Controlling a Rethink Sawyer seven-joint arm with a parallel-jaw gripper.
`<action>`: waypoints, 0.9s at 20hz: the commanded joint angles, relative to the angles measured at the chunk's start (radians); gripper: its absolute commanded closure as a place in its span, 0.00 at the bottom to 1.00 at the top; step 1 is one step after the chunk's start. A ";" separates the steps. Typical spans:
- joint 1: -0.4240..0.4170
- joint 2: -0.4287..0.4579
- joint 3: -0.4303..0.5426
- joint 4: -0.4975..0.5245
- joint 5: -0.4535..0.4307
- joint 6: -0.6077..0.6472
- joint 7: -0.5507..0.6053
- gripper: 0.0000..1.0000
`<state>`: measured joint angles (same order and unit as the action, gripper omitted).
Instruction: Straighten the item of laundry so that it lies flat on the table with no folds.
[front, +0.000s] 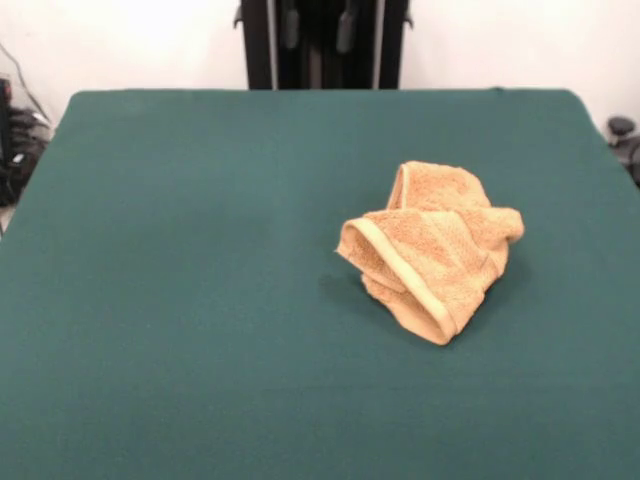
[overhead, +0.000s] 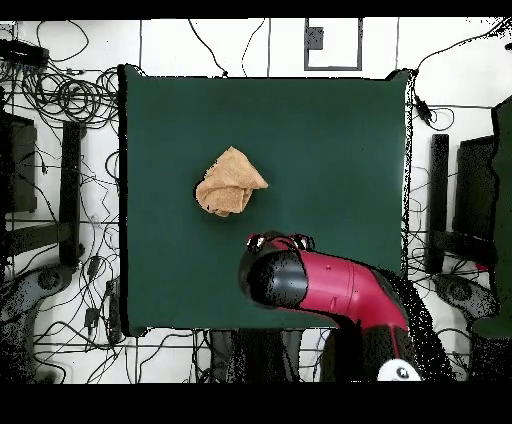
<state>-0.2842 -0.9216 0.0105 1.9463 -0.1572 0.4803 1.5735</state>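
Note:
The item of laundry (front: 432, 250) is a tan-orange terry towel, crumpled in a folded heap with a smoother woven band running across its front. It lies on the dark green table (front: 180, 300), right of centre in the front view. In the overhead view the towel (overhead: 230, 183) lies left of centre. My red and black arm (overhead: 330, 285) hangs over the table's robot side, apart from the towel. My gripper (overhead: 275, 243) sits under the arm's black end, mostly hidden. In the front view only dark shapes show at the top edge.
The black pedestal (front: 322, 45) stands behind the table's far edge. Cables and stands (overhead: 60, 200) lie on the floor around the table in the overhead view. Green cloth surrounds the towel on all sides.

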 joint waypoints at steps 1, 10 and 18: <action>-0.020 0.128 0.140 -0.088 -0.065 -0.053 -0.047 0.00; -0.167 0.186 0.330 -0.140 -0.181 -0.134 -0.161 0.00; -0.363 0.238 0.676 -0.178 -0.382 -0.075 -0.465 0.00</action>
<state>-0.6156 -0.7341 0.4024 1.8163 -0.4644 0.3966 1.5293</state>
